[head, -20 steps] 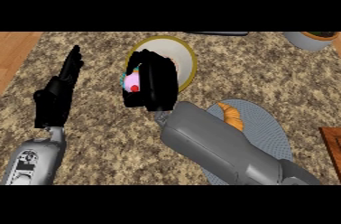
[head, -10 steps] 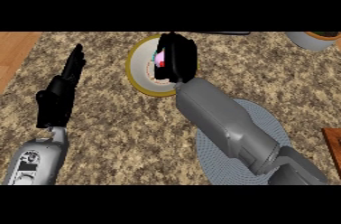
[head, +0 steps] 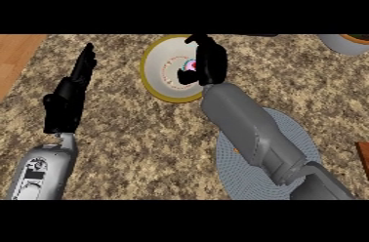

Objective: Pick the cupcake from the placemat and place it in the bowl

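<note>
bowl [head: 162,70] behind placemat [head: 306,143], cupcake [head: 189,65] seemingly inside

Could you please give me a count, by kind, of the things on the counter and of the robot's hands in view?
Bowls: 2, the yellow-rimmed bowl and a grey bowl cut off at the top right
Cupcakes: 1, the cupcake
Placemats: 1, the grey placemat
Hands: 2, the left hand and the right hand
Croissants: 1, the croissant
Boards: 1, the wooden board
Other items: 1, the dark item at the top edge
Total: 9

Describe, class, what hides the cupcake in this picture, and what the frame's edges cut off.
Head view: the right hand curls over the bowl, hiding most of the cupcake; only a pink-and-white patch shows. Its forearm covers part of the placemat. A grey dish is cut off at the top right corner.
</note>
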`<state>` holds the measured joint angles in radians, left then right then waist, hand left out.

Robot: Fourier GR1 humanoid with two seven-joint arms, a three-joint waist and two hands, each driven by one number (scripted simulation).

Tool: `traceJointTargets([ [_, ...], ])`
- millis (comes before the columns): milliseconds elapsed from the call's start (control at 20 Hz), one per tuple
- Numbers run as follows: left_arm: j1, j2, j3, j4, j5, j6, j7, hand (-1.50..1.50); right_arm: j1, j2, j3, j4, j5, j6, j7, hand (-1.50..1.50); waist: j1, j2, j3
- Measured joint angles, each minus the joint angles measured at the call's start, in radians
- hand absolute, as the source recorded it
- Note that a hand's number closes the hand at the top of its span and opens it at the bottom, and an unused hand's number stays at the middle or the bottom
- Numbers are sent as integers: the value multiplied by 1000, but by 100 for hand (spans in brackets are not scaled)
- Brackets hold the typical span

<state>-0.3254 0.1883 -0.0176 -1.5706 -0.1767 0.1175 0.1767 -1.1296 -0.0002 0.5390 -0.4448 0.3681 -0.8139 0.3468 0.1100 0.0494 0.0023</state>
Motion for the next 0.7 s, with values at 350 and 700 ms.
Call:
traceJointTargets([
  [350,11,6,6,-10,6,-8,-2,0,22,-1,-136,-9,-149,49,-258,-150,4,-2,1],
  [700,35,17,18,-28,8,-13,7,0,45,-17,-291,16,-284,97,-498,-150,-16,-12,1],
])
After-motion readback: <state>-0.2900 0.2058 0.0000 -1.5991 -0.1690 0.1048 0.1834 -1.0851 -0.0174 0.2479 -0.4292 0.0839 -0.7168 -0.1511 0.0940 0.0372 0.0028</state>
